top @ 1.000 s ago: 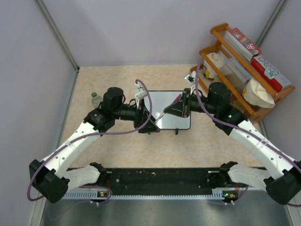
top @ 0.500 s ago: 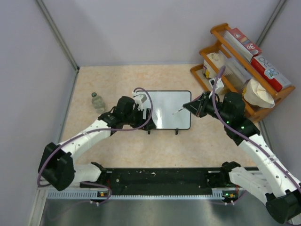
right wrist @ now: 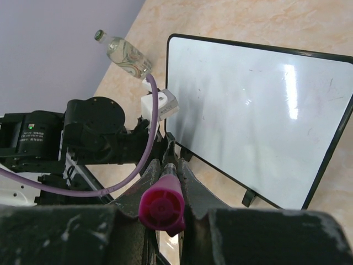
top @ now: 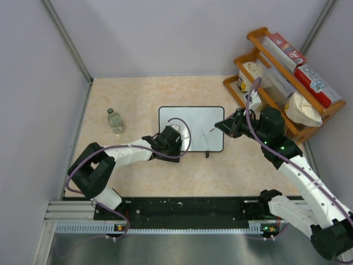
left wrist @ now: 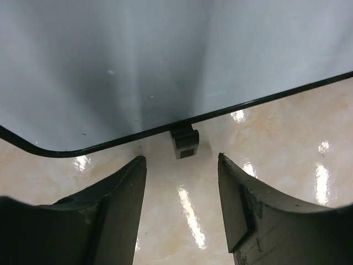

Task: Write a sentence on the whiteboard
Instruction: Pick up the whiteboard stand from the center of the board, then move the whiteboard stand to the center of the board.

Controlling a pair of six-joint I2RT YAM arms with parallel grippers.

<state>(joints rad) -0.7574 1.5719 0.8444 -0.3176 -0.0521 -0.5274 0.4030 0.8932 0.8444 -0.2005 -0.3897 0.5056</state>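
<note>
A small bottle (top: pixel 115 120) is standing toward the left edge of the table (top: pixel 138 91), with bare tabletop lying open all around it and up to the far edge. The left gripper (top: pixel 175 139) is sitting low at the near left corner of the whiteboard (top: pixel 199 118), its jaws standing apart with nothing between them. The whiteboard is resting near the table's middle, a broad strip of free surface running between its near edge and the table's near edge. At its right edge the right gripper (top: pixel 227 126) is clamping a marker (top: pixel 209 131), the thin tip pointing in over the board's right part. Whether the tip is touching the surface is hard to judge from above. A wooden rack (top: pixel 257 34) is crowding the far right corner, close beside the right arm.

The left wrist view is showing what the overhead view is hiding. The fingertips of the left gripper (left wrist: pixel 181 168) are flanking bare table just short of the whiteboard (left wrist: pixel 165 61) frame, one black foot (left wrist: pixel 184 142) sitting ahead of the gap. The right wrist view is giving the marker's (right wrist: pixel 161 207) magenta end pinched in the right gripper (right wrist: pixel 168 157), the whiteboard (right wrist: pixel 259 110) and its glossy face, and the bottle (right wrist: pixel 124 52) off its far left corner.
</note>
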